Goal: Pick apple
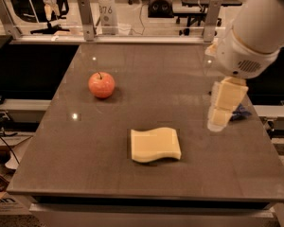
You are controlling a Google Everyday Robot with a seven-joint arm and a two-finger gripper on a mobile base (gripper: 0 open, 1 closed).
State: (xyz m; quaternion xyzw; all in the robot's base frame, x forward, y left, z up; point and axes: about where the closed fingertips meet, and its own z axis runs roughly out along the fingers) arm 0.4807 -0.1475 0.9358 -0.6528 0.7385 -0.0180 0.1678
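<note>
Nearest on the dark grey counter (pixel 85 183) lies a flat wavy yellow sponge (pixel 155 145), at centre front. Right of it, the cream-coloured gripper (pixel 218 121) hangs down above the counter's right side; its grasp is spread wide open. A dark blue packet (pixel 240 111) peeks out just behind it. Farther back on the left sits the small round red-orange apple (pixel 102 84), well apart from the gripper.

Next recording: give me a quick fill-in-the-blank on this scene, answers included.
1. In the picture, the gripper hangs over the ____ side of the table.
2. Of the apple and the sponge, the gripper is nearer the ____.
3. The apple's stem points ____.
Answers: right; sponge; up.
</note>
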